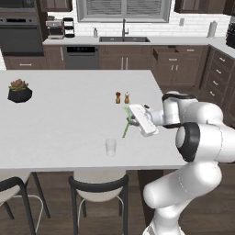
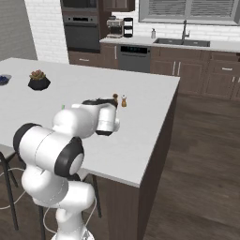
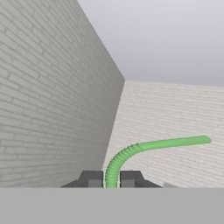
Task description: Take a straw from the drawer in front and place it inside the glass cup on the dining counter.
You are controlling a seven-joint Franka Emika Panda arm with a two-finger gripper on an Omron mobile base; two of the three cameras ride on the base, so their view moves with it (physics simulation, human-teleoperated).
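The green straw (image 1: 126,123) is slanting over the white bench (image 1: 64,119), its long axis running from about 1 o'clock at the top down to 7 o'clock at its lower end in the left base view. In the hand view the straw (image 3: 144,151) is rising from between the two dark fingertips (image 3: 92,178), curving through its ribbed bend and pointing off toward 3 o'clock. The hand (image 1: 133,120) is pinching shut on the straw near its upper part, hovering above the bench. The glass cup (image 1: 110,147) is standing upright on the bench, at about 7 o'clock from the straw's lower end and near it, not touching. Two small shakers (image 1: 122,97) are standing at 12 o'clock of the hand. A potted succulent (image 1: 19,90) is sitting far over at 9 o'clock. Dark cabinets and a sink (image 1: 124,39) are lining the far wall.
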